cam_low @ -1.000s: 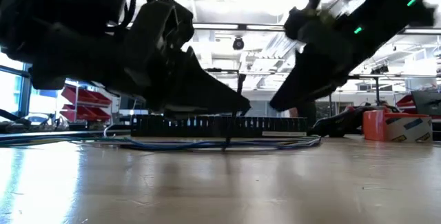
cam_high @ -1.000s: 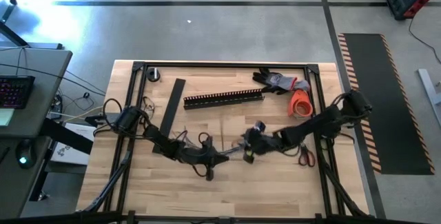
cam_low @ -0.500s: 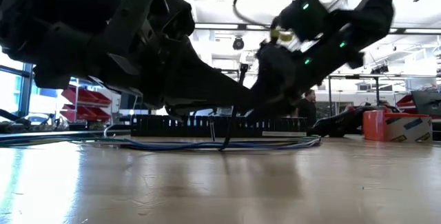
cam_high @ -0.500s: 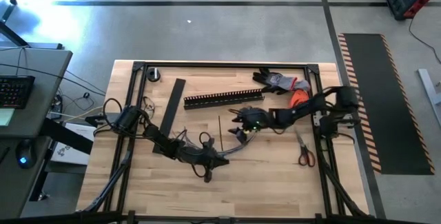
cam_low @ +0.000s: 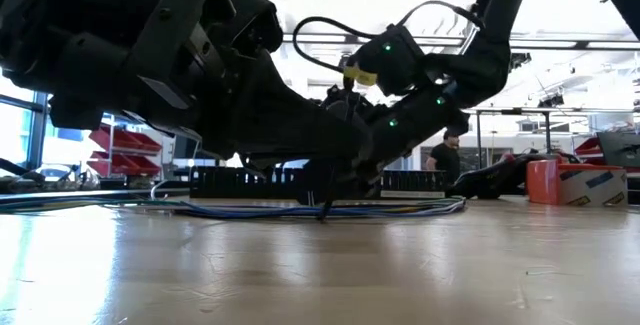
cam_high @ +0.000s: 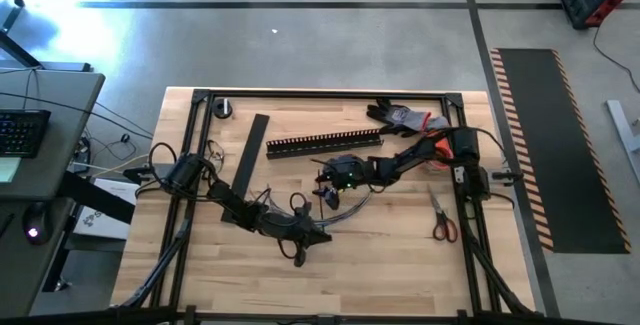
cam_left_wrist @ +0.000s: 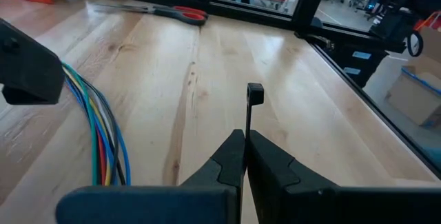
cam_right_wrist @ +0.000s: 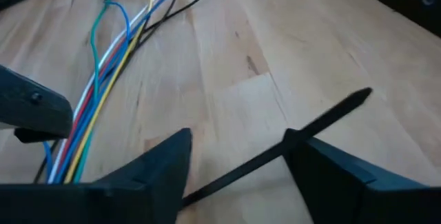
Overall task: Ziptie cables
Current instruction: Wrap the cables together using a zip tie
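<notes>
The cables (cam_high: 350,206) are a loose bundle of thin coloured wires lying flat mid-table, also seen in the left wrist view (cam_left_wrist: 103,141) and the right wrist view (cam_right_wrist: 103,79). My left gripper (cam_high: 322,236) sits just near of them, shut on a thin black ziptie (cam_left_wrist: 247,114). My right gripper (cam_high: 325,183) is open on the far side of the bundle's middle. In its wrist view its fingers stand either side (cam_right_wrist: 238,165) of the tail of that same black ziptie (cam_right_wrist: 303,131). My left gripper (cam_left_wrist: 245,141) pinches the ziptie's strip (cam_left_wrist: 247,129) between its two shut fingertips. The strip runs on past the fingertips, along the line of the fingers, and ends in its square head (cam_left_wrist: 255,93). In the low view it slants down toward the table top (cam_low: 327,205).
The black slotted channel (cam_high: 325,144) lies toward the far edge, the flat black cover strip (cam_high: 250,155) to its left. Red-handled scissors (cam_high: 443,223), an orange tape roll (cam_high: 433,153) and gloves (cam_high: 405,117) sit on the right. A black frame (cam_high: 200,95) rims the table.
My right gripper has swung from near the scissors side toward the table's left and far edge, crossing above the cables, and now has its open fingers either side of the tail of the ziptie held by my left gripper. My left gripper and the cables have stayed put.
</notes>
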You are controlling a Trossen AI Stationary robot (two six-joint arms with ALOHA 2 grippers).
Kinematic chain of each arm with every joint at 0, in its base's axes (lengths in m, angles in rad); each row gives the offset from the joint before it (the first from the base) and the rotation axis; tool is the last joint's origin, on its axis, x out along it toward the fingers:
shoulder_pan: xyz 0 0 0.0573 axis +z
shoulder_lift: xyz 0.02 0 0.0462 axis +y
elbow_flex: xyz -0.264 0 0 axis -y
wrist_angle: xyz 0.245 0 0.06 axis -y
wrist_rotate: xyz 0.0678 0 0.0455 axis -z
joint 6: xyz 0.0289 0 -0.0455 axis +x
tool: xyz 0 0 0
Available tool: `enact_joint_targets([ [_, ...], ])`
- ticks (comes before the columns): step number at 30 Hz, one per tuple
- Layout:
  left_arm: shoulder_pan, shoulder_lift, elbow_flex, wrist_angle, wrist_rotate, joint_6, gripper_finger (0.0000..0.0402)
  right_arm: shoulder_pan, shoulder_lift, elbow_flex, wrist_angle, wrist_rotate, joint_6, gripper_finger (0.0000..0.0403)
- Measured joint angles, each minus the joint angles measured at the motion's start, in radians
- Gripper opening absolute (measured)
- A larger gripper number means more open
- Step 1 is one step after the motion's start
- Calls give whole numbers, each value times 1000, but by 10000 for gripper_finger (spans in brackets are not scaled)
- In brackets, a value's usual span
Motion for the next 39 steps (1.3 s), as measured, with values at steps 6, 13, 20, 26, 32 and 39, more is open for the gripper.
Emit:
enact_joint_targets([
  [6, -1, 0, 0, -1, 0, -1, 0, 1, 0, 0, -19, -9, -34, 86],
  [13, -6, 0, 0, 0, 1, -22, 0, 32, -42, -2, -72, 22, -164, 6],
  [20, -7, 0, 0, -1, 0, -69, 0, 153, -149, -39, -151, 328, -349, 0],
  [26, -6, 1, 0, 13, 2, -72, 0, 321, -163, -73, -137, 647, -517, 0],
  [32, 13, 1, 0, 38, 40, -99, 0, 434, -151, -73, -127, 844, -621, 0],
  [39, 28, 1, 0, 63, 67, -195, 0, 514, -151, -73, -112, 926, -745, 0],
])
